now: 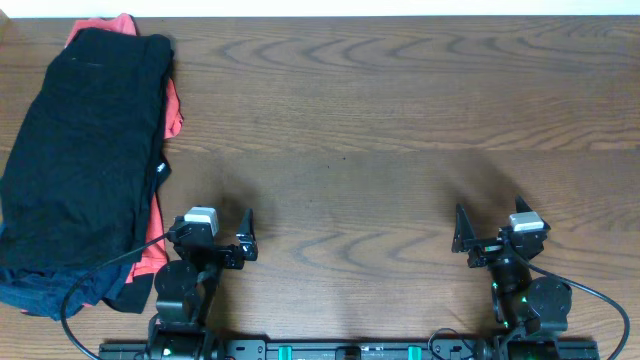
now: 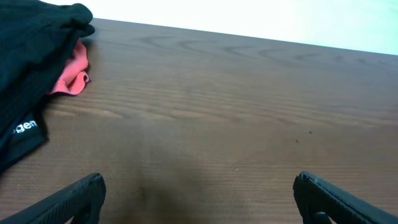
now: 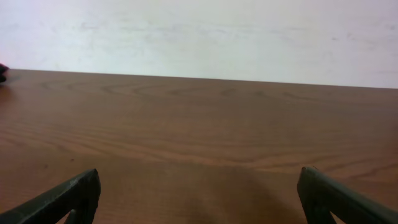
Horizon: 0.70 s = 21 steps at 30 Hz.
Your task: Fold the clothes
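Folded black-and-red clothes (image 1: 85, 150), table's left

Black garment (image 2: 28, 56) tag (image 2: 26, 129): white letters "gen", start cut off.

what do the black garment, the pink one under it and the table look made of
Black garment: soft matte fabric, probably a cotton-type knit; it slumps in loose folds. Pink garment: thin soft cloth, its edge crumpled and wavy. Table: brown wood or wood-look laminate, visible grain, faint sheen.
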Available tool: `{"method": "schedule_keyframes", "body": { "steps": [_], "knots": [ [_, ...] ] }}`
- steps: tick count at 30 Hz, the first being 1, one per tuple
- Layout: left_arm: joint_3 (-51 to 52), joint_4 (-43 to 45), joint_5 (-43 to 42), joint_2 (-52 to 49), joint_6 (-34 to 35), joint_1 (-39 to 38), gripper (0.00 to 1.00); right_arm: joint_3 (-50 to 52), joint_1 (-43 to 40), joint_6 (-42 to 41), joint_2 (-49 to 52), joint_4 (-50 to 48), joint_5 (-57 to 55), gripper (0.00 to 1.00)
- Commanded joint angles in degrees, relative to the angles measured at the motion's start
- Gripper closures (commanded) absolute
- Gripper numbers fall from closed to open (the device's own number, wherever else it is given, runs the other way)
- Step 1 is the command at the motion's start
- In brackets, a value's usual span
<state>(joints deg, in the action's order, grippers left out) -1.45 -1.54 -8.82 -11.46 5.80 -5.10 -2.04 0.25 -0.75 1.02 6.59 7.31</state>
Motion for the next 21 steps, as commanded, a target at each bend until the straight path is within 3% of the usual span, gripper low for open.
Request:
{"method": "schedule_keyframes", "body": {
  "steps": [1,21],
  "knots": [
    [1.2,-1.4,-0.8,0.0,-0.2,-0.2,0.02,0.4,0.6,0.4,-0.1,-0.2,0.2,0.01],
    [-3.3,6.4,3.8,0.0,-3.9,-0.2,0.02,0.1,0.6,0.4,-0.1,-14.5,0.3,0.01]
  ]
}}
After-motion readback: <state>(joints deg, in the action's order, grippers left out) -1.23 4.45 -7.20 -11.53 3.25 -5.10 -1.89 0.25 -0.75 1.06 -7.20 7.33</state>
